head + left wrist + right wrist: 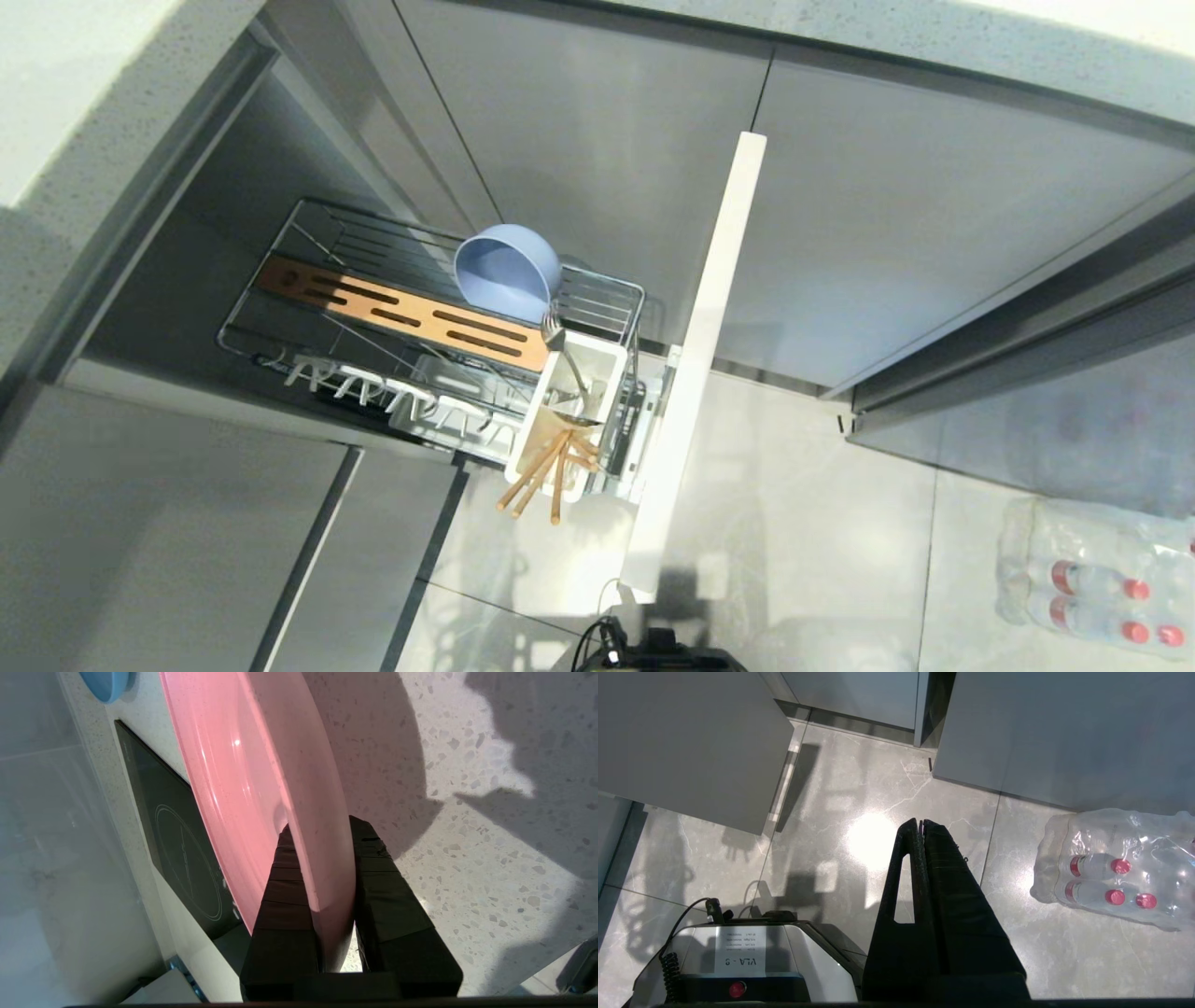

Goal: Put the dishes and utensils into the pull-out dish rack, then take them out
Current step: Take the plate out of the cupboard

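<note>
- The left gripper [322, 835] is clenched on the rim of the salmon-pink plate [252, 779], held on edge above the speckled worktop [467, 858].
- The blue bowl [509, 271] leans in the pull-out dish rack [597, 280]; fork [560, 350] and chopsticks [541, 471] stand in its utensil cup [607, 359].
- The right gripper [920, 823] hangs clenched, empty, over the floor [859, 812].

Left end effector [322, 830]: two matte black fingers [285, 891] are showing as broad wedges, wide at the base and tapering toward the tips, their inner faces scored with shallow crosswise ridges. Right end effector [921, 823]: the same black tapering fingers [943, 886] are appearing, one pierced by a long narrow slot. Robot base [752, 952]: a housing of pale grey panels over a black body is showing a white label printed "VLA - 8", a small red round button, a coiled black cable and a thin black lead rising beside it.
</note>
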